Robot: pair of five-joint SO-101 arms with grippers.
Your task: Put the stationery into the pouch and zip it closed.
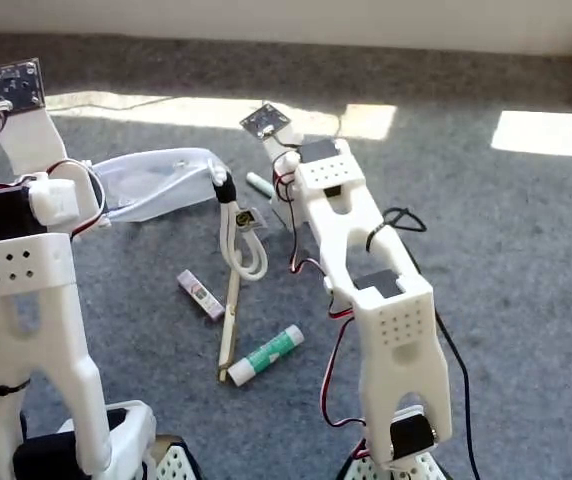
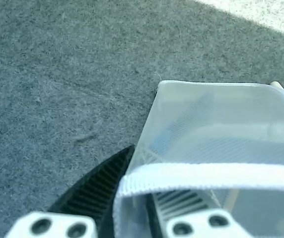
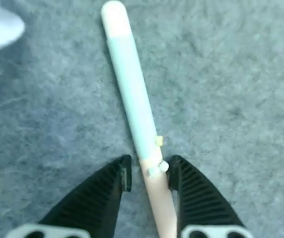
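A translucent white pouch (image 1: pixel 161 182) hangs off the carpet, and my left gripper (image 1: pixel 104 205) is shut on its edge. In the left wrist view the pouch's white hem (image 2: pixel 206 176) runs across the black fingers (image 2: pixel 102 186) of that gripper (image 2: pixel 152 174). A mint-green pen (image 3: pixel 132 109) with a white cap lies flat on the carpet. My right gripper (image 3: pixel 149 166) stands over its tail end, open, one finger on each side, with a narrow gap on one side. From above, the pen (image 1: pixel 259 182) shows just beside the right gripper (image 1: pixel 269 192).
A white loop strap (image 1: pixel 244 248) trails from the pouch's dark end (image 1: pixel 224 186). On the grey carpet nearer the arm bases lie a small pink-and-white stick (image 1: pixel 199 295), a wooden ruler (image 1: pixel 230 325) and a green-and-white glue stick (image 1: pixel 266 355). Cables (image 1: pixel 396 222) run along the right arm.
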